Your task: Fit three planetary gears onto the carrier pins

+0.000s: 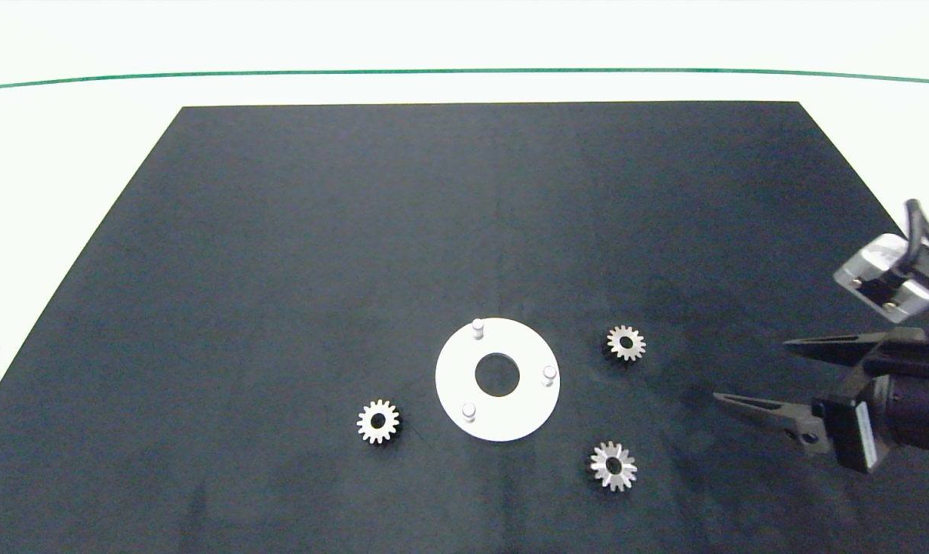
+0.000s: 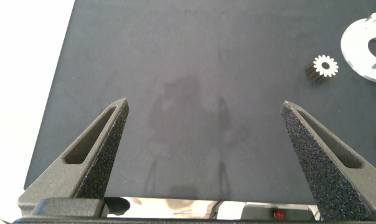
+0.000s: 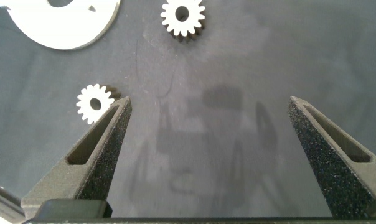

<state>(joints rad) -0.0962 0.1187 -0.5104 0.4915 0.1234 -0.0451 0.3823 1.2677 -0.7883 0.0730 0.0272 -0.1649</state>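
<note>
With all three gears (image 1: 626, 342) lying loose on the mat around the white disc (image 1: 511, 419), its pins (image 1: 477, 328) bare, bring your right gripper (image 1: 749, 375), fingers spread and empty, squarely over the nearest gear before pinching its toothed rim.

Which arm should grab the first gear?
Probably the right. The right gripper is open over the mat, close to two gears lying beside the white disc. The left gripper, also open, sits farther from the remaining gear.
</note>
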